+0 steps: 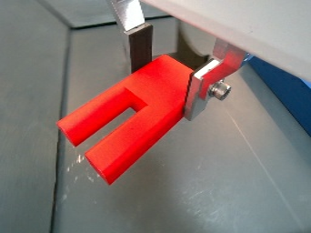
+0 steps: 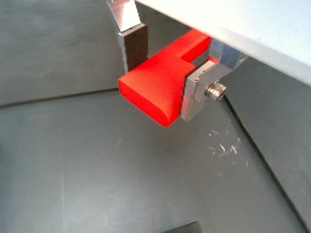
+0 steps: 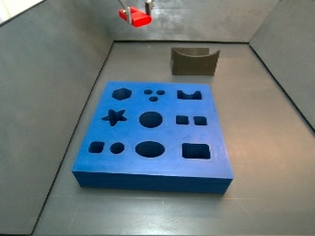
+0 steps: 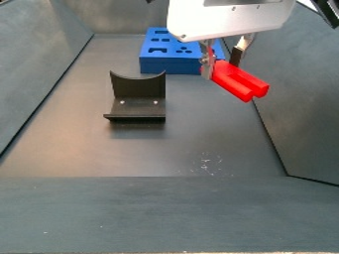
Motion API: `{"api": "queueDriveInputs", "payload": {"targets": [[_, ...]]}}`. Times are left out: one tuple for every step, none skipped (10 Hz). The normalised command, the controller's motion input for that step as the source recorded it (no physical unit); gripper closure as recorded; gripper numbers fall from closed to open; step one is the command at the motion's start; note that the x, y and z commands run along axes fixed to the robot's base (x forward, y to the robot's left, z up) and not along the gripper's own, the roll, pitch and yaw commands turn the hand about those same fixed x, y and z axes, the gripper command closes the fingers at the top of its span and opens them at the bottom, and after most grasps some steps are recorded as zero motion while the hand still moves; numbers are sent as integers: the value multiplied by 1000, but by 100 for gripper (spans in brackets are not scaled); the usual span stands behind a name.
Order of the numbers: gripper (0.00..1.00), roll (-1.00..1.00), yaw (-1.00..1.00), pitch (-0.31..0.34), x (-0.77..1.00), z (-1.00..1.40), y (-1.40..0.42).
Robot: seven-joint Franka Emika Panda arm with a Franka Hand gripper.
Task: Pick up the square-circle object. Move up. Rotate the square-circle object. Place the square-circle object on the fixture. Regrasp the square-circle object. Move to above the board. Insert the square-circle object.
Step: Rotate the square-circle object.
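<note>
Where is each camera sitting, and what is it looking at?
Wrist view: rides by the gripper, looking down at the red square-circle object held between its fingers.
Wrist view: same perch, seeing the square-circle object's blocky end.
Side view: high at one end, looking over the board to the fixture; gripper at the far end.
Side view: low at the opposite end, fixture nearer, board behind.
All four share the held object.

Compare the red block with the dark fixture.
The red block is bright and held off the floor in the hand; the fixture is dark olive-grey and stands on the floor. The block ends in a straight slot; the fixture's top dips in a curve. Both are smaller than the blue board.
</note>
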Motion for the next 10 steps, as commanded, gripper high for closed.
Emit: {"api": "queueDriveInputs", "payload": {"targets": [[100, -7, -1000, -9, 10, -23, 24], [100, -8, -1000, -9, 10, -23, 24], [100, -10, -1000, -11, 10, -23, 24], [100, -11, -1000, -13, 10, -23, 24], [100, -15, -992, -17, 9, -23, 24], [100, -15, -653, -16, 9, -23, 24], [100, -15, -441, -16, 9, -23, 24], [100, -15, -335, -16, 9, -23, 23], [100, 0, 0, 0, 0, -1000, 0], [100, 1, 31, -4, 2, -1000, 1]]}}
